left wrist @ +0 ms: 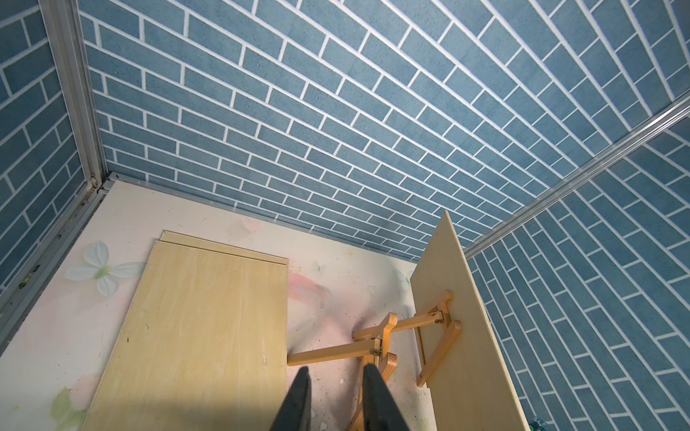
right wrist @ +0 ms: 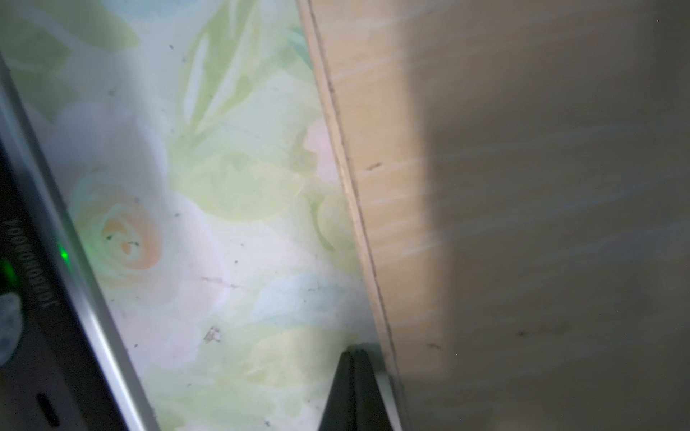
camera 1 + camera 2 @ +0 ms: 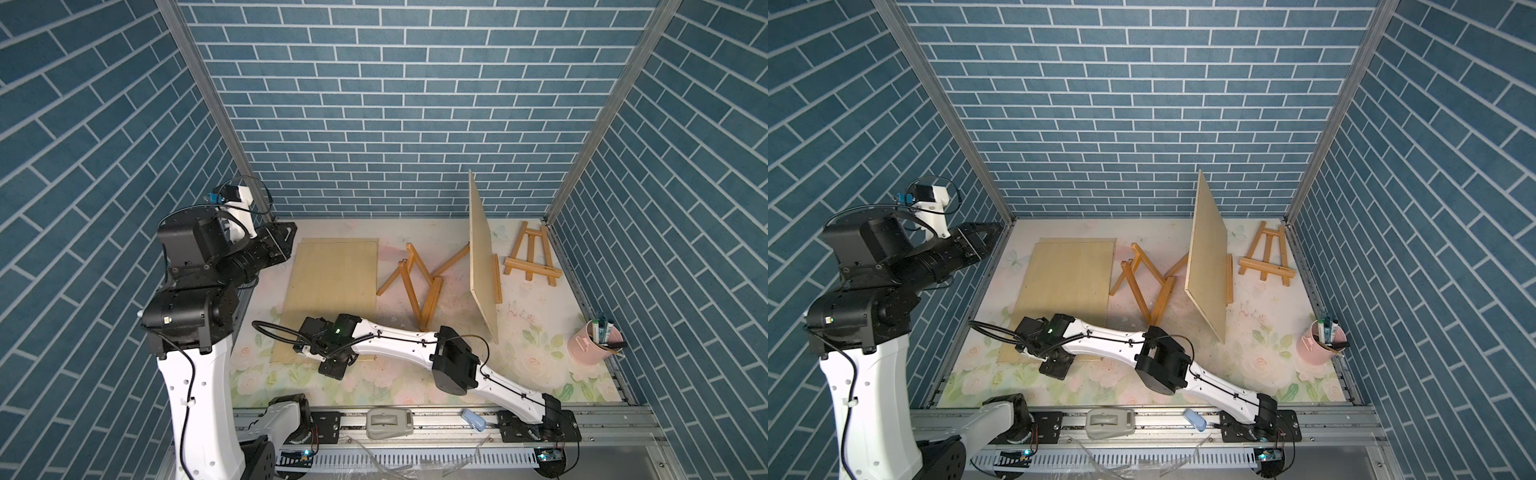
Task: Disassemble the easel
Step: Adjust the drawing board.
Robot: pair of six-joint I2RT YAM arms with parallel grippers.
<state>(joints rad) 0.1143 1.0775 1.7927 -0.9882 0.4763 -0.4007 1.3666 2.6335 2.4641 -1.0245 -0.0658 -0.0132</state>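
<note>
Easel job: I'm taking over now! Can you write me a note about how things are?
Left tool: open, empty, raised at the left rear.
Right tool: shut, empty, low at the flat boards' near edge.
The third board stands tilted, propped on the easel, whose legs sprawl beside it.
Done: two boards lie flat.
Left: take the third board off, fold the easel.

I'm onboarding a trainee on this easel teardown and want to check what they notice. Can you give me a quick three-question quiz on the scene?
1. True or false: the right gripper has its fingers shut.
2. What does the pink cup hold? A) markers B) screws C) nothing
3. Fill in: the tilted board leans against a wooden ____.

Key: 1 true; 2 A; 3 easel.
</note>
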